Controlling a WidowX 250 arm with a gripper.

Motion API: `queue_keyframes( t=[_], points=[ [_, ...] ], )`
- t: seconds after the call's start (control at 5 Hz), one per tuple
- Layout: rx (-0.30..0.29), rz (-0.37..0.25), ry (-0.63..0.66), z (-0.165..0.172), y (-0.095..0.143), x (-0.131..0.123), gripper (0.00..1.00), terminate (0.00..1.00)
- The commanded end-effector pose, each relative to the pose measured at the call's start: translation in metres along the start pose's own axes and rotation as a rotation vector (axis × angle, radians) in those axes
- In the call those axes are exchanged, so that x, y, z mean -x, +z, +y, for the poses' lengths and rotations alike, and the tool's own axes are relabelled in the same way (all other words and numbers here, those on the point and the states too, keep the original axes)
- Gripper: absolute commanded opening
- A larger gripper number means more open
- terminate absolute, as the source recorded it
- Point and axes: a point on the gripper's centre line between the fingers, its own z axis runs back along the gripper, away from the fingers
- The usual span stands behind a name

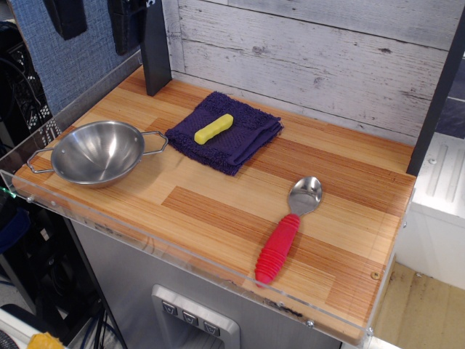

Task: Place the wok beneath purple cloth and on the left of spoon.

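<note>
A polished steel wok [98, 153], round and bowl-shaped with two thin wire loop handles, sits on the wooden tabletop [218, 211] at the left of the frame, close to the near-left corner. Just beside its right handle, slightly higher in the frame, lies the purple cloth [236, 142], a nubbly folded terry square, with a small smooth yellow block [213, 129] resting on it. Well apart at lower right lies the spoon [288, 229], its shiny metal bowl pointing up-frame and its thick ribbed red handle reaching toward the near edge. The table is striped butcher-block with a clear plastic lip. Dark fingers of the gripper [94, 18] hang at the top left, cut off, so I cannot tell their opening; they hold nothing visible.
</note>
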Motion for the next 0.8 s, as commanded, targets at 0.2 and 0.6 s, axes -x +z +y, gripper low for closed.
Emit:
queue_keyframes(
  t=[0.2, 0.6],
  points=[
    [0.020, 0.006, 0.005, 0.0072, 0.0035, 0.0066, 1.00, 0.00],
    [0.020, 0.006, 0.005, 0.0072, 0.0035, 0.0066, 1.00, 0.00]
  ],
)
